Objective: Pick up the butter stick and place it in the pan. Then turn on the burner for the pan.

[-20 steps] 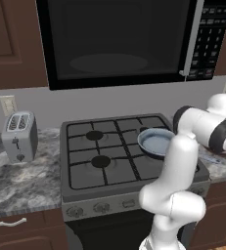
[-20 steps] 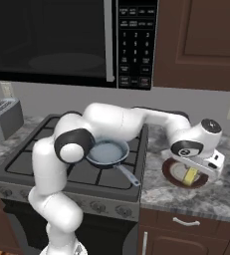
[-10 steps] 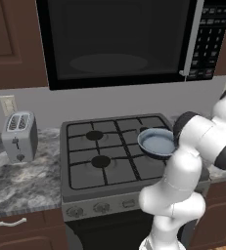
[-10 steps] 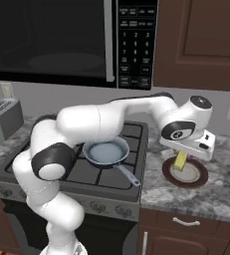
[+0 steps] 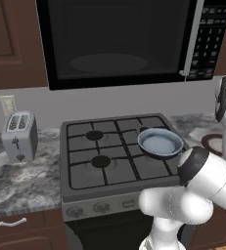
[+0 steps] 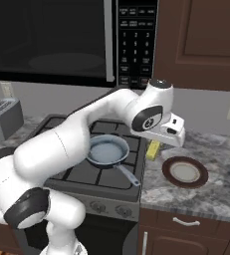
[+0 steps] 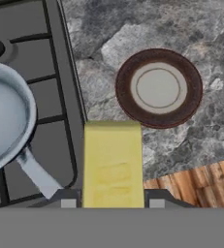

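From the left base view I am seeing the pan point(image 5: 160, 143) sitting on the stove's point(image 5: 80, 154) front-right burner, bowl bare, with my arm's elbow crowding the lower right. Over in the right base view I am carrying the butter point(image 6: 153, 149) in the gripper point(image 6: 159, 147), hanging in the air above the seam where stove point(image 6: 111, 175) meets counter point(image 6: 221, 199), between the pan point(image 6: 106, 151) and the plate point(image 6: 184, 171). Looking down the hand view, the gripper point(image 7: 113, 202) is clamped on the butter point(image 7: 113, 164), a finger tip showing at each side of the block, with the plate point(image 7: 158, 89) off to the far right and the pan point(image 7: 7, 116) at the left edge, its handle point(image 7: 37, 176) slanting toward me. I am judging this as the carry step: next I am needing to swing further over the pan's bowl, lower, and release, then go for the knobs. Compared with half a second ago, the butter is no longer above the plate; the hand has travelled toward the stove and the arm has folded inward.
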You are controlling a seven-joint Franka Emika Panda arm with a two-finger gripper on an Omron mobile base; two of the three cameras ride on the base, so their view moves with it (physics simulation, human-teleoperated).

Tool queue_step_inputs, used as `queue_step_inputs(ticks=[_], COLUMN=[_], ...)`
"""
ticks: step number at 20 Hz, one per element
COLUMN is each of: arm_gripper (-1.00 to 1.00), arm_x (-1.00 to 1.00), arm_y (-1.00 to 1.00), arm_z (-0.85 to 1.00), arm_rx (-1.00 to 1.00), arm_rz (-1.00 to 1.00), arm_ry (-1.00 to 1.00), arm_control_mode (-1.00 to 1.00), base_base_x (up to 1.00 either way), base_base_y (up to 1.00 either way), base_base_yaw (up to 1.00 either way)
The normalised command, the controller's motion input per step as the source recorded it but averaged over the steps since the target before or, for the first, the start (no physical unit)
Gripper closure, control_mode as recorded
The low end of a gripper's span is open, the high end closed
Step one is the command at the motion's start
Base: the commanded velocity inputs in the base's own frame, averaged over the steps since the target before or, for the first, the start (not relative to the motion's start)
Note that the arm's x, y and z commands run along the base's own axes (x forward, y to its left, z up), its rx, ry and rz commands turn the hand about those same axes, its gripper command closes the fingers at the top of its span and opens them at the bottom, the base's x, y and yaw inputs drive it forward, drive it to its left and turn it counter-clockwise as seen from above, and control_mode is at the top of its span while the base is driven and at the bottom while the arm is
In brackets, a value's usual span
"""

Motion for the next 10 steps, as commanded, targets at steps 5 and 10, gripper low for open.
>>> queue_step_inputs(ticks=[5,10], arm_gripper=[1.0,1.0], arm_x=[0.0,0.0], arm_y=[1.0,0.96], arm_z=[0.16,0.08], arm_rx=[-0.03,0.0], arm_rz=[0.0,0.0], arm_ry=[0.01,0.03], arm_control_mode=[-1.0,-1.0], base_base_x=[0.0,0.0], base_base_y=[0.0,0.0], base_base_yaw=[0.0,0.0])
